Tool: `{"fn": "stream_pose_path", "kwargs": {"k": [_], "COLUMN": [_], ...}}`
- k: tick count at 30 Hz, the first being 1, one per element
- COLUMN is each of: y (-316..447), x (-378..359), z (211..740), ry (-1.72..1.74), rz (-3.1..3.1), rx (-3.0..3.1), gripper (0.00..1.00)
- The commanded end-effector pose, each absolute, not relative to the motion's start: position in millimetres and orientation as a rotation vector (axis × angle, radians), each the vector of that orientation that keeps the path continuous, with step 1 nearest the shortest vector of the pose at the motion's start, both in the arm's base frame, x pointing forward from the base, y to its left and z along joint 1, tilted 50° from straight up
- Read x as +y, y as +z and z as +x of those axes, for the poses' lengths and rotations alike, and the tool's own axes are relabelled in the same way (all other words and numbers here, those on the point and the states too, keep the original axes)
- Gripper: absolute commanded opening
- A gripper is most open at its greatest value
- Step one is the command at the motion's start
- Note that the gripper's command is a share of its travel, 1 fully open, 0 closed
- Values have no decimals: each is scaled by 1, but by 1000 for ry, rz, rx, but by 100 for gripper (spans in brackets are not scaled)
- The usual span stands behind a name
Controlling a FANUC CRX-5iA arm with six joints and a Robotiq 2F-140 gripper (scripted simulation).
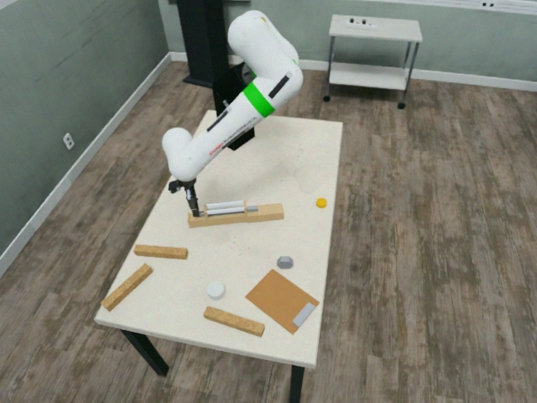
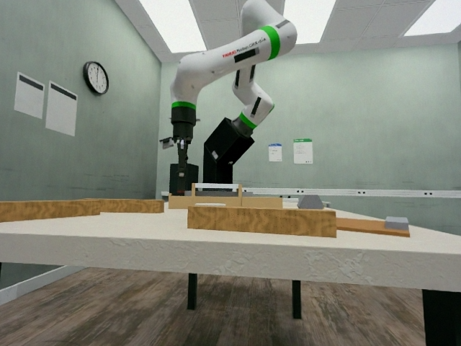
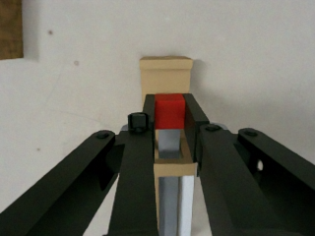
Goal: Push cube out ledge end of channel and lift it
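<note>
Between the fingertips of the claw [image 3: 169, 125] sits the red cube [image 3: 169, 111], clamped on both flanks just outside the mouth of the channel [image 1: 236, 213], just above its short ledge. The cube has left the tunnel, but it is low, just off the ledge, so the lift has only begun.

The grip looks to be near the tips, with little finger [image 3: 194, 120] overlapping the cube's sides. A quick pull upward might let the cube slide or pivot out, and it would drop back onto the ledge or off the lip beyond the claw. The fingers also straddle the channel's end frame [image 3: 174, 169] closely; a rise that drifts back toward the tunnel could catch the roof edge and knock the cube loose. A straight vertical lift seems safest.

Below the claw lies a pale, faintly mottled desk [image 1: 277, 351]. Well in front of the claw, toward the desk's near edge, lie three cork-like wooden bars [image 1: 160, 251], a white disc [image 1: 216, 290], a grey hexagonal block [image 1: 284, 262] and a brown board with a grey clip [image 1: 282, 299]; a yellow disc [image 1: 321, 202] rests off past the channel's far end. Grey-green walls, a worn plank floor, a wall clock [image 2: 96, 77] and a small white trolley [image 1: 375, 29] make up the room.
</note>
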State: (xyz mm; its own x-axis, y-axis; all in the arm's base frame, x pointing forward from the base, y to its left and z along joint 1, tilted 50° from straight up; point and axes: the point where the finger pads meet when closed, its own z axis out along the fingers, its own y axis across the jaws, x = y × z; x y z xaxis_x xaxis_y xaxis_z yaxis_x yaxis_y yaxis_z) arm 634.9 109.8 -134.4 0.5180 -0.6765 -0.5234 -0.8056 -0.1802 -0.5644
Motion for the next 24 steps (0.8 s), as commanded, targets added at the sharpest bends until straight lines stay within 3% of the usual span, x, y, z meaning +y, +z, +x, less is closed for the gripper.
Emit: {"fn": "stream_pose_path", "kwargs": {"k": [1, 24], "y": [-125, -92], "x": [99, 62], "z": [632, 616], "ry": [192, 192], "rz": [-1917, -1917], "rx": [1217, 1217], "gripper": [10, 10]}}
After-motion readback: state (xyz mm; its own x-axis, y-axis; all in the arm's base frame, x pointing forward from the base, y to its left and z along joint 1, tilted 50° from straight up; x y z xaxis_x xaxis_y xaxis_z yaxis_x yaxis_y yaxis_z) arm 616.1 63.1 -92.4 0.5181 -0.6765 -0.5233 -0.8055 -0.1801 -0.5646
